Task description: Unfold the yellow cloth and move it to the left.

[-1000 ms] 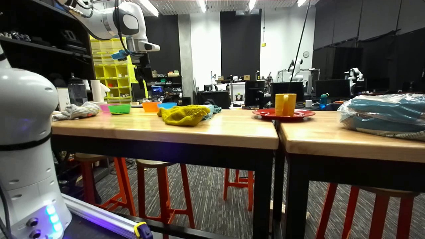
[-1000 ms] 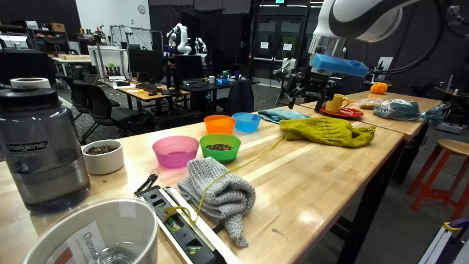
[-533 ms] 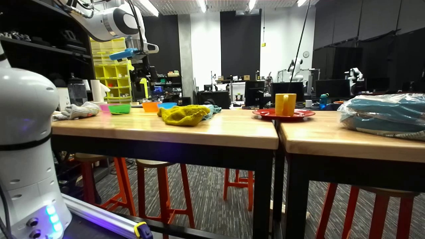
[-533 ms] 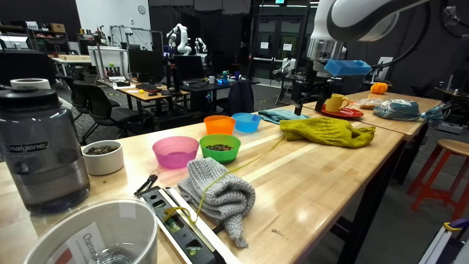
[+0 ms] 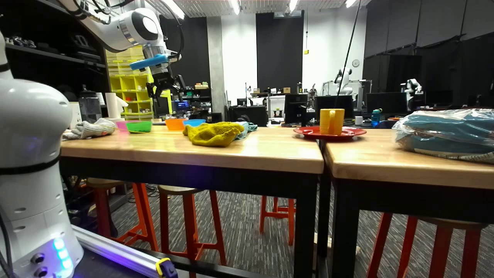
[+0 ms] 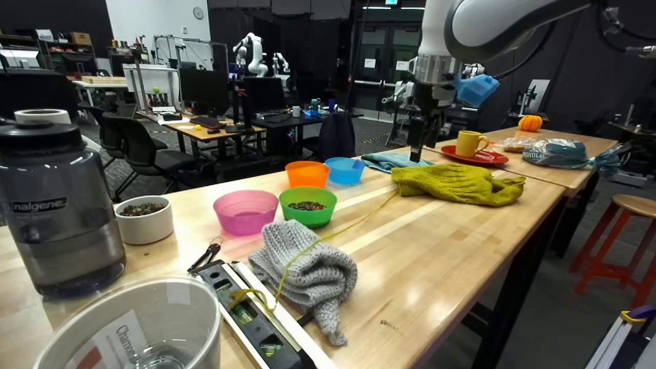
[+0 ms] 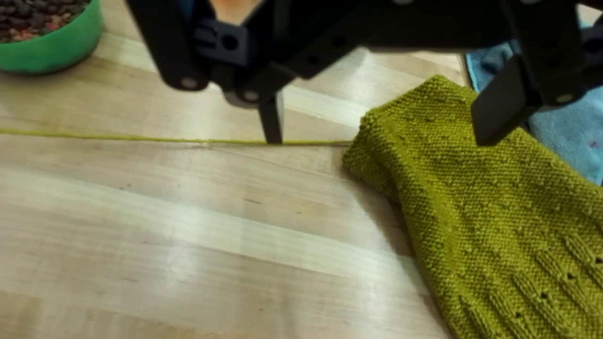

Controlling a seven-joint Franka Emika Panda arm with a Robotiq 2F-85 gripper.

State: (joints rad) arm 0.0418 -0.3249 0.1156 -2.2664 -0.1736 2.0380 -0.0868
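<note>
The yellow cloth, a mustard knit, lies bunched and partly folded on the wooden table. In the wrist view its corner and ribbed middle show the yellow cloth running out past the lower right edge. A thin yarn strand trails from that corner across the wood. My gripper hangs in the air above the table, apart from the cloth, its jaws wide with nothing between them. Seen from the wrist, one finger is over bare wood and the opposite finger overlaps the cloth from above.
A teal cloth touches or nearly touches the yellow one at the back. Green, pink, orange and blue bowls stand nearby. A grey knit cloth and a red plate with a mug are on the tables.
My gripper has turned about its vertical axis, so its fingers now show spread in one exterior view and edge-on in another. The hand has shifted slightly. The cloth has not moved.
</note>
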